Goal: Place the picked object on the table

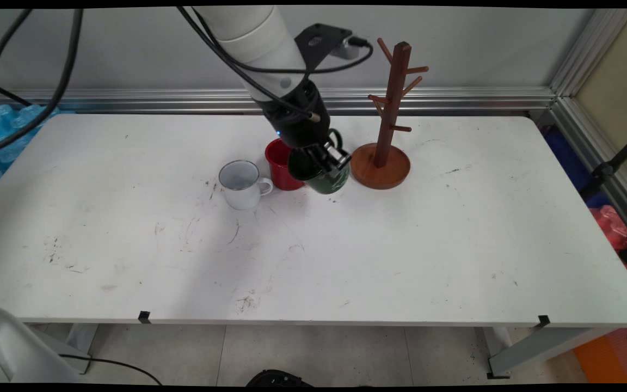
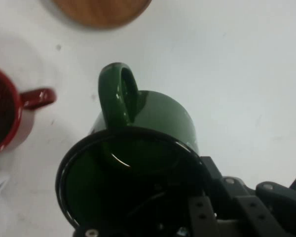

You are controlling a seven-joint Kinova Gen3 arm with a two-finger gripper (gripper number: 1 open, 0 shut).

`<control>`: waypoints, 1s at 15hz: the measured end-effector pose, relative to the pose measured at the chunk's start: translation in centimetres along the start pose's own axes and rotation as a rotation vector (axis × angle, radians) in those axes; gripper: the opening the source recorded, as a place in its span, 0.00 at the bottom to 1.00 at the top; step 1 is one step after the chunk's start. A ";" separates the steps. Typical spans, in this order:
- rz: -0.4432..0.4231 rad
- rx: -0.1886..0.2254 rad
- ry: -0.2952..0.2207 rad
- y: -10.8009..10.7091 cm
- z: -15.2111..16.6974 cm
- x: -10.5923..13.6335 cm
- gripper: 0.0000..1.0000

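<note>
On the white table (image 1: 128,245) I see, from the left, a white enamel mug (image 1: 240,184), a red mug (image 1: 281,163) touching it, then my fingers (image 1: 331,159) pinching the tilted dark green mug's (image 1: 321,174) rim, just beside the wooden mug tree (image 1: 387,117).

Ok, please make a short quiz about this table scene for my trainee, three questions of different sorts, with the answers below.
1. True or false: the gripper holds the green mug by its rim.
2. Which mug stands nearest the left end of the table? A) the red mug B) the white mug C) the green mug
3. Fill in: the wooden mug tree has ___ mugs hanging on its pegs.

Key
1. True: one finger is inside the mug, and the mug is tilted.
2. B
3. no
</note>
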 end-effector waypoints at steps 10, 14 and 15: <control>0.048 0.090 -0.176 0.9 3.8 -0.8 0.00; 0.079 0.116 -0.230 0.5 5.8 -1.1 0.00; 0.086 0.122 -0.242 0.4 6.3 -1.1 0.00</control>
